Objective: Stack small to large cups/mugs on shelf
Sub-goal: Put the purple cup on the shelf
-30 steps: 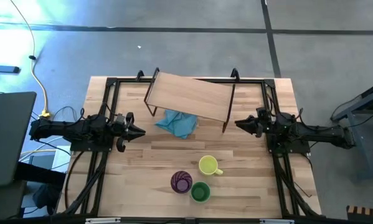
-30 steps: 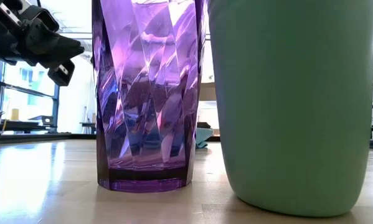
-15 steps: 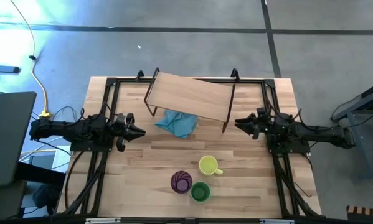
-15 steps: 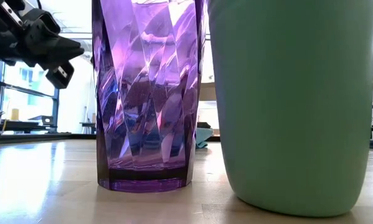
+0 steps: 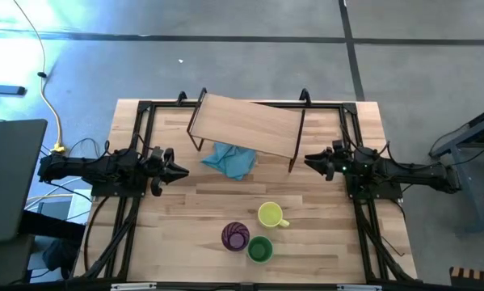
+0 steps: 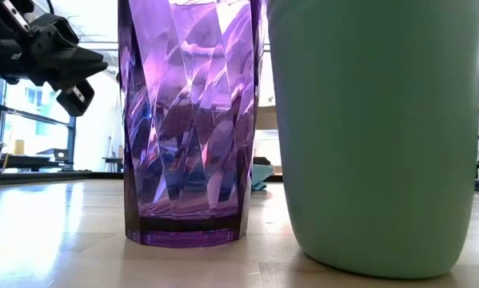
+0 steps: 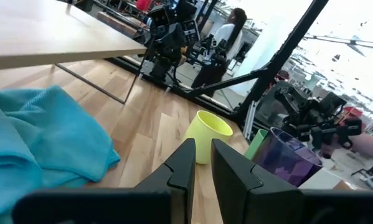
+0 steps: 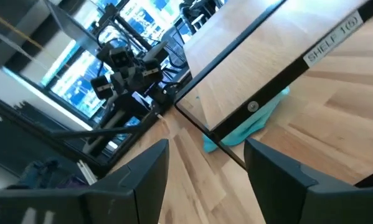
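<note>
Three cups near table's front edge: yellow mug, purple tumbler, green cup. Shelf at back, blue cloth under it. Left gripper fingers nearly together, right gripper fingers apart; both empty, beside the shelf.

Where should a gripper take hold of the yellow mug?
By the rim, from above: the yellow mug stands upright and open, handle toward the table's right-front. One finger inside and one outside the wall, away from the handle, likely works. The right gripper is nearer.
</note>
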